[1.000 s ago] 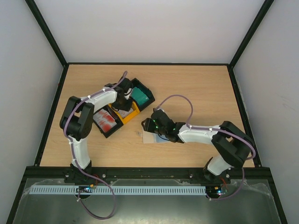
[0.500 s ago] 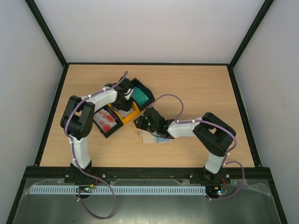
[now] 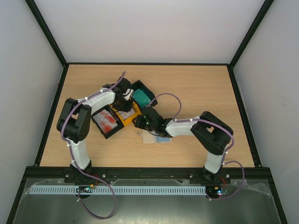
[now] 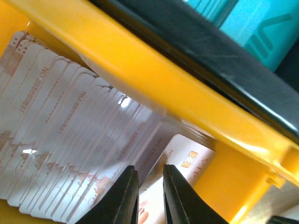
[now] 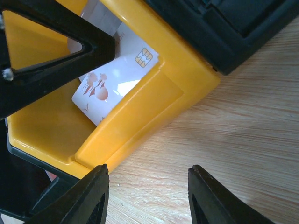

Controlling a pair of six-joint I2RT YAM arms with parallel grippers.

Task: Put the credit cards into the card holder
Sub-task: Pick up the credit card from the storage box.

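Note:
The pale whitish credit cards [image 4: 60, 126] stand in a stack in the yellow tray [image 3: 127, 119]. My left gripper [image 3: 124, 103] is down in that tray. Its jaws [image 4: 150, 175] are a narrow gap apart over one loose pale card with a chip [image 4: 187, 156]; I cannot tell if they grip it. That card leans in the tray in the right wrist view [image 5: 117, 79]. My right gripper [image 3: 139, 122] is about half open and empty over bare wood [image 5: 148, 179] beside the tray's corner. The beige card holder [image 3: 150, 138] lies partly under my right arm.
A black tray with teal cards [image 3: 141, 98] sits behind the yellow tray. A black tray with red-and-white cards [image 3: 106, 120] sits to its left. The yellow tray's wall [image 5: 154, 93] is just ahead of my right fingers.
My right gripper has moved left from above the card holder to the yellow tray's corner. The trays have shifted slightly, and the teal tray has turned a little.

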